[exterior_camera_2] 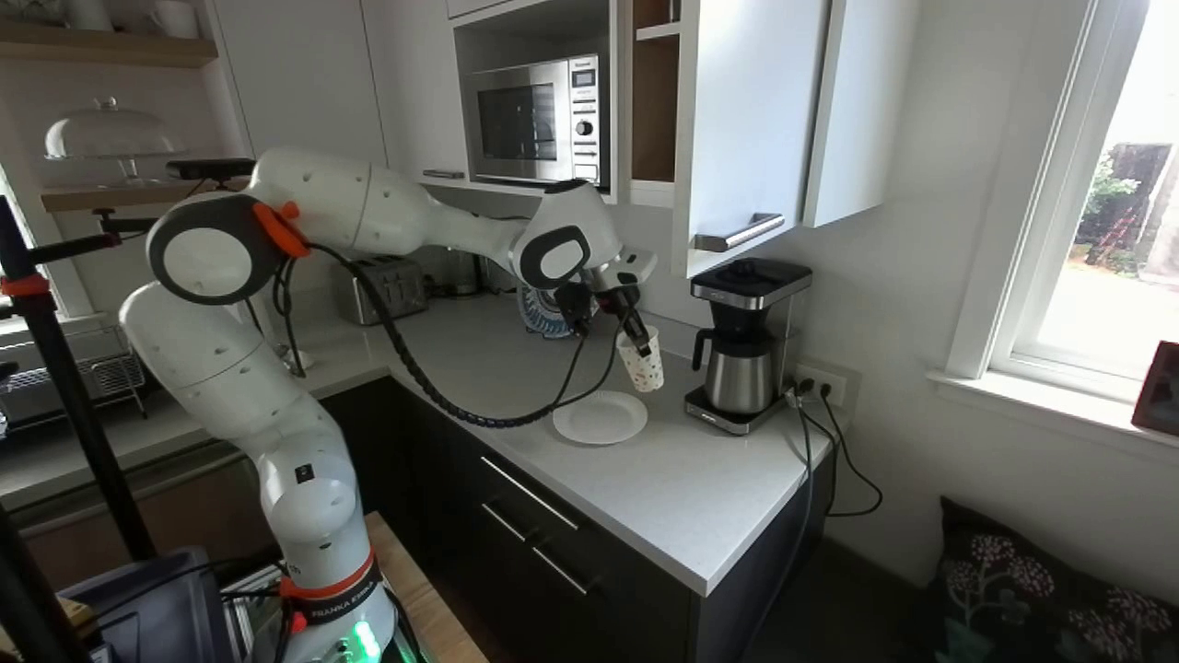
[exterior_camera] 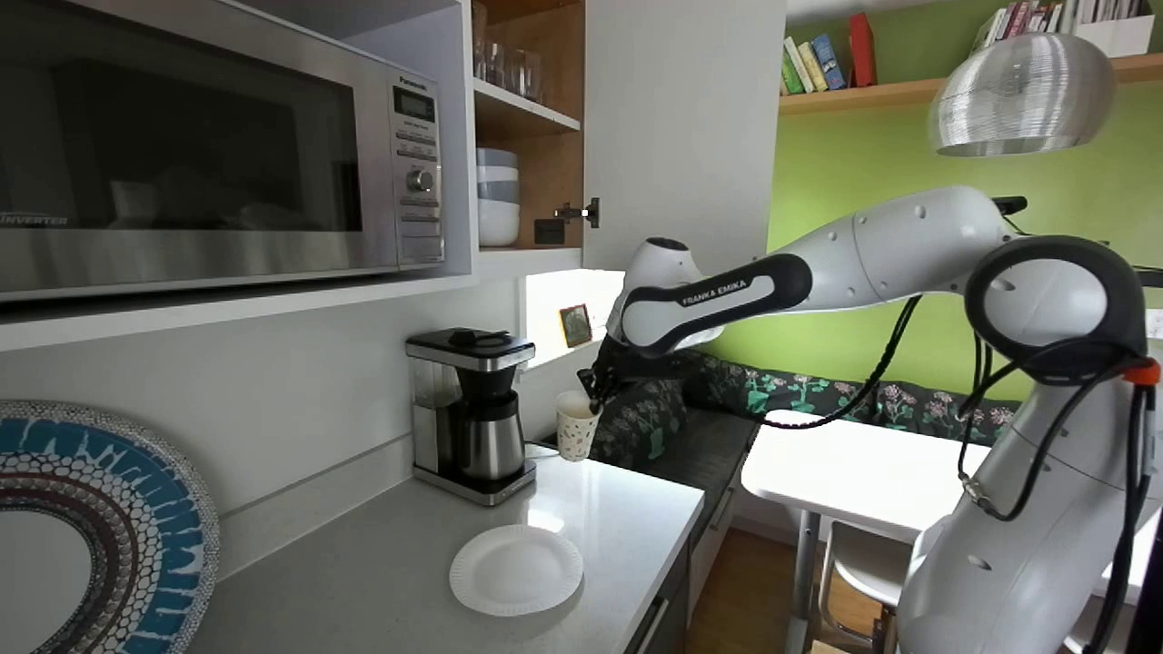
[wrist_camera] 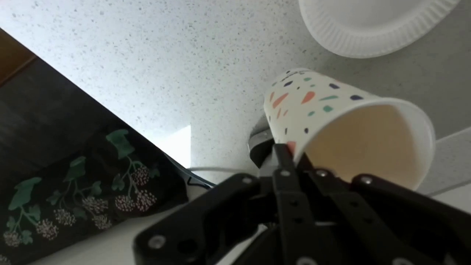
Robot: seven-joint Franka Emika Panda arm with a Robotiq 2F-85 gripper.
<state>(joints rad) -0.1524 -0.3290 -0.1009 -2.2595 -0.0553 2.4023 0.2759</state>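
Cup (wrist_camera: 316, 97) hangs from gripper (wrist_camera: 294, 158) — pinched, seemingly, at rim.

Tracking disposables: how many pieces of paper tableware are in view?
2: a white, colour-flecked paper cup, tilted in the jaws; a round, white paper plate on the pale, speckled countertop. Any under the plate would be hidden.

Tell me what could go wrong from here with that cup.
The gripper pinches the cup by one side of its rim, so it might slip or twist. The thin wall could crumple if squeezed harder. Moved sideways, the tilted cup might knock the nearby coffee maker.
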